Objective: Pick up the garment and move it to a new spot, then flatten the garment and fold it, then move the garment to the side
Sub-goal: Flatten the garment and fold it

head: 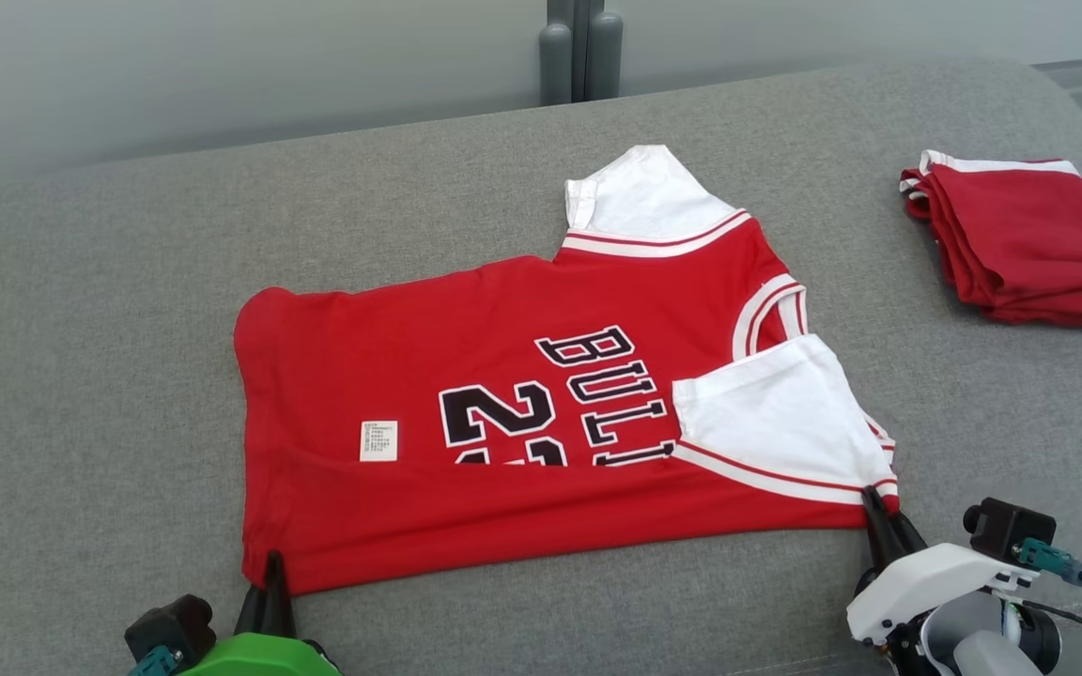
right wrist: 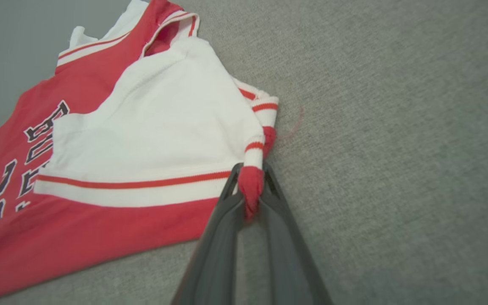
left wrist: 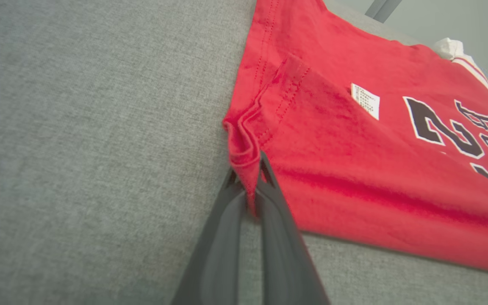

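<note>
A red basketball jersey (head: pixel 503 394) with white sleeves and black lettering lies spread on the grey cushion, its near long edge folded up over the body. My left gripper (head: pixel 272 563) is shut on the jersey's near-left hem corner (left wrist: pixel 246 169). My right gripper (head: pixel 874 502) is shut on the near-right corner, where the white sleeve meets red trim (right wrist: pixel 250 182). Both pinched corners bunch up between the fingers. A small white care label (head: pixel 378 440) shows on the red fabric.
A folded red garment with white trim (head: pixel 1025 239) sits at the far right of the grey cushion (head: pixel 128 376). Behind the cushion stand a pale wall and a grey post (head: pixel 581 47). Bare cushion lies to the left of the jersey.
</note>
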You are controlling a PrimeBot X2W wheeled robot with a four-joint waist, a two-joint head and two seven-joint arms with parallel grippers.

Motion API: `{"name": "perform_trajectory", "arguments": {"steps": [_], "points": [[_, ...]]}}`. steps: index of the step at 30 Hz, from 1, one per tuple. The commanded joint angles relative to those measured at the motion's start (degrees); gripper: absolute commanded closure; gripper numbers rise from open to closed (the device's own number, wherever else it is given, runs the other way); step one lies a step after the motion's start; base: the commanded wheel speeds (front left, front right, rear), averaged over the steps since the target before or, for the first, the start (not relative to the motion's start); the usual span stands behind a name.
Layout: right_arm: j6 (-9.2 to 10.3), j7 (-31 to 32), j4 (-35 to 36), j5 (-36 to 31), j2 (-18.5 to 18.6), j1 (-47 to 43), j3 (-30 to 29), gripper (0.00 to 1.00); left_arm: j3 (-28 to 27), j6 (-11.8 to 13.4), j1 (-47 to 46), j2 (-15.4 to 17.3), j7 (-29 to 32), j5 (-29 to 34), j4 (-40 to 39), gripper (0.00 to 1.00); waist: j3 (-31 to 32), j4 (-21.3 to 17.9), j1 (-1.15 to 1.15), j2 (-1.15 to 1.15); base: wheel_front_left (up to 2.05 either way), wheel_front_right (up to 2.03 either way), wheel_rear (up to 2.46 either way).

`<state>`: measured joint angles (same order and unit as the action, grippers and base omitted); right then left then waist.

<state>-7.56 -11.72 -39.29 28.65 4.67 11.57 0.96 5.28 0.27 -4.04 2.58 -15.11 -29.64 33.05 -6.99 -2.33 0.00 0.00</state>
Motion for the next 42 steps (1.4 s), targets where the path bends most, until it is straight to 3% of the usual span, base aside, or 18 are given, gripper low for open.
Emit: {"name": "perform_trajectory", "arguments": {"steps": [1, 5, 7, 10, 12, 13, 14, 15, 16, 17, 18, 31, 42], "points": [[0.14, 0.01, -0.16, -0.21, 0.21, -1.24, -0.47, 1.0, -0.62, 0.38, -0.57, 0.6, -0.04, -0.18, 0.36, 1.0, 0.05, 0.01, 0.0, 0.0, 0.0, 0.0, 0.0], [0.14, -0.33, -0.05, -1.14, -0.56, -2.04, -1.53, 0.98, -0.75, 0.42, -0.89, 0.61, -0.04, -0.02, 1.41, 1.0, 0.38, 0.07, 0.0, 0.0, 0.0, 0.0, 0.0], [0.14, -0.36, 0.15, -1.51, -0.72, -2.5, -2.0, 0.88, -0.68, 0.46, -0.78, 0.61, -0.04, -0.21, 1.9, 1.0, 0.64, 0.01, 0.0, 0.0, 0.0, 0.0, 0.0], [0.15, -0.37, 0.45, -2.17, -0.81, -3.09, -2.62, 0.84, -0.65, 0.46, -0.3, 0.61, -0.04, -0.28, 2.34, 1.0, 1.07, -0.2, 0.0, 0.0, 0.0, 0.0, 0.0], [0.15, -0.25, 0.7, -2.38, -0.89, -3.7, -2.96, 0.73, -0.81, 0.51, 0.11, 0.61, -0.04, -0.23, 2.7, 1.0, 1.33, -0.34, 0.0, 0.0, 0.0, 0.0, 0.0], [0.14, -0.19, 0.85, -2.54, -0.95, -3.94, -3.12, 0.62, -0.89, 0.51, 0.27, 0.61, -0.03, -0.22, 2.87, 1.0, 1.46, -0.41, 0.0, 0.0, 0.0, 0.0, 0.0], [0.14, -0.22, 1.04, -2.63, -1.04, -4.06, -3.3, 0.42, -0.94, 0.47, 0.43, 0.61, -0.03, -0.24, 2.97, 1.0, 1.6, -0.48, 0.0, 0.0, 0.0, 0.0, 0.0], [0.13, -0.29, 1.33, -2.74, -1.14, -4.24, -3.42, 0.0, -0.97, 0.39, 0.62, 0.61, -0.03, -0.26, 3.04, 1.0, 1.74, -0.55, 0.0, 0.0, 0.0, 0.0, 0.0], [0.12, -0.33, 1.63, -2.88, -1.22, -4.44, -3.55, 0.0, -1.06, 0.39, 0.76, 0.61, -0.03, -0.11, 2.9, 0.78, 1.9, -0.64, 0.0, 0.0, 0.0, 0.0, 0.0], [0.12, -0.36, 2.01, -2.95, -1.27, -4.66, -3.74, 0.0, -1.22, 0.53, 0.91, 0.61, -0.04, 0.27, 2.5, 0.3, 2.08, -0.72, 0.0, 0.0, 0.0, 0.0, 0.0], [0.11, -0.4, 2.44, -3.13, -1.31, -4.91, -3.99, 0.0, -1.39, 0.57, 1.17, 0.6, -0.03, 0.58, 2.05, 0.0, 2.23, -0.79, 0.0, 0.0, 0.0, 0.0, 0.0], [0.1, 0.67, 12.05, -7.24, -1.31, -7.81, -7.85, 0.0, -2.77, 0.72, 1.4, 2.06, -0.03, 3.91, -3.43, 0.0, 4.13, -1.29, 0.0, 0.0, 0.0, 0.0, 0.0], [0.1, 6.21, 27.82, -12.59, -0.58, -6.67, -7.38, 0.0, 0.54, -0.18, -11.25, 6.45, 4.05, 7.72, -2.75, 0.0, 2.35, -2.41, 0.0, 0.0, 0.0, 0.0, 0.0]]}}
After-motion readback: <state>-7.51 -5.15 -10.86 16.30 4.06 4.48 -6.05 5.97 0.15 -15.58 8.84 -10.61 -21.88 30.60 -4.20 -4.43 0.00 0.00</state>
